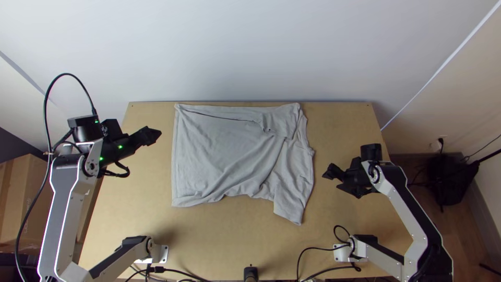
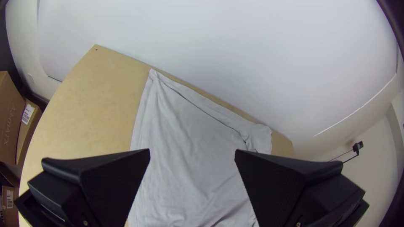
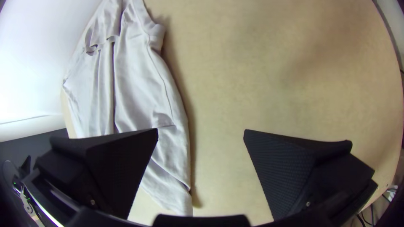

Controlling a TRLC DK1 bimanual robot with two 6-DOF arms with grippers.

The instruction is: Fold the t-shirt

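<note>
honestly early days imo; the t-shirt lies mostly spread on the counter, towards the far side; its far edge looks turned in, but the near sleeve sticks out at the right, so that side and the smaller folds look left to do; left hand and right hand are both spread, holding nothing; cardboard box off left, can't tell what's inside

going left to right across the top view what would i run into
Cardboard box, left gripper, t-shirt, right gripper, black thing near the wall.
</note>
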